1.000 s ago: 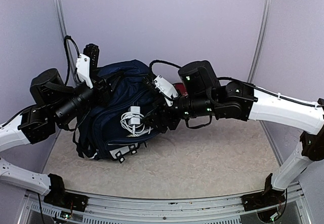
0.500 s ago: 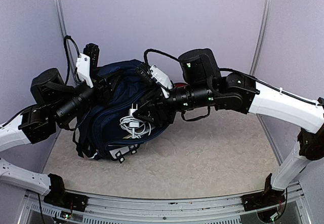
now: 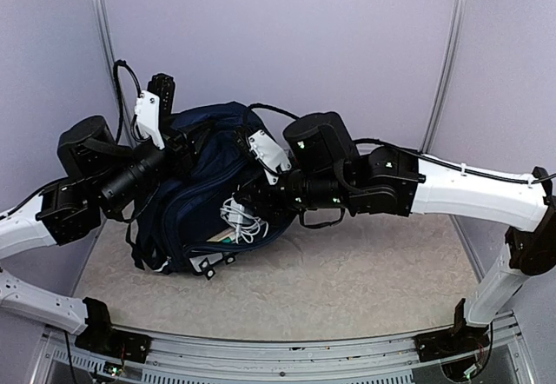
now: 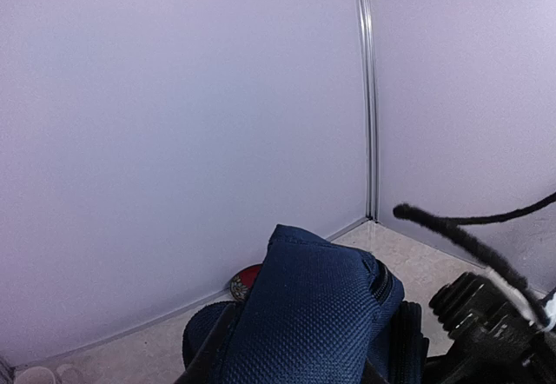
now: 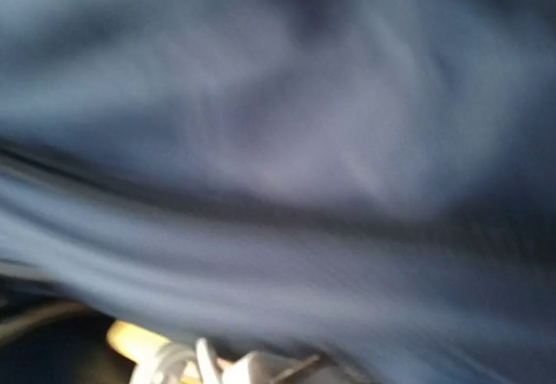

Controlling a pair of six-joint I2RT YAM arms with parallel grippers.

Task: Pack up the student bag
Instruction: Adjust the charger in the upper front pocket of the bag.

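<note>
two arms at the navy backpack

lilac walls [image 3: 278, 45] close in a speckled beige table [image 3: 373, 271], and the student bag [image 3: 195, 206], navy fabric, lies slumped on it toward ten o'clock. the left gripper [image 3: 184, 143] pinches a fold of cloth at the bag's twelve o'clock edge, fingers pressed onto it. the right gripper [image 3: 250, 195] is buried in the bag's open mouth at three o'clock; its wrist view is blurred, so i cannot tell how its jaws stand. a white charger cable [image 3: 241, 221] spills out just beneath it.
</note>
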